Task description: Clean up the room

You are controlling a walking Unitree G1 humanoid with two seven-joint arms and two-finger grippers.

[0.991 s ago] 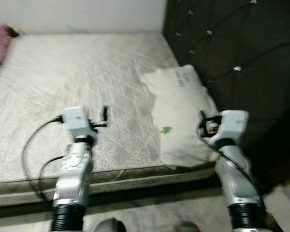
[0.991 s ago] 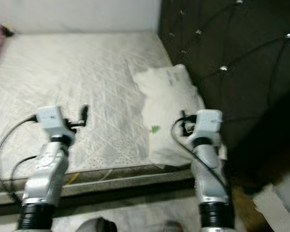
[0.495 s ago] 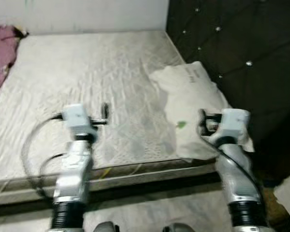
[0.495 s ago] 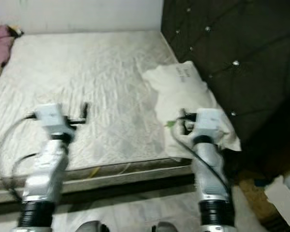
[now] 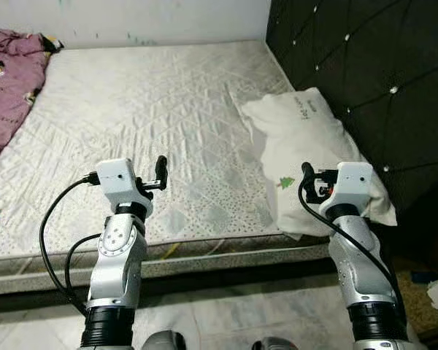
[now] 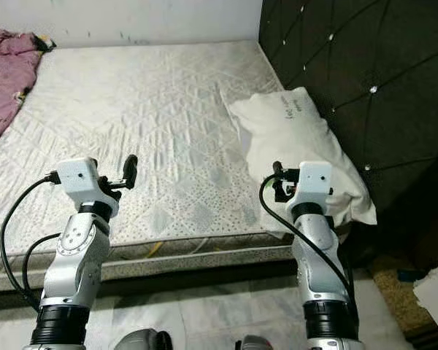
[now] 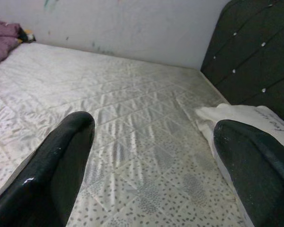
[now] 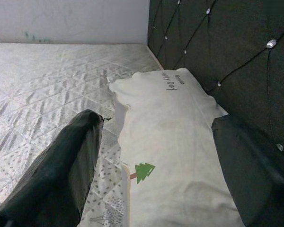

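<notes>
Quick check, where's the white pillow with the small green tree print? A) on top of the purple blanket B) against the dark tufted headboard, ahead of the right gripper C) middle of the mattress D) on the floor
B: the white pillow with the small green tree print lies on the quilted mattress beside the dark tufted headboard, ahead of the open right gripper.
</notes>
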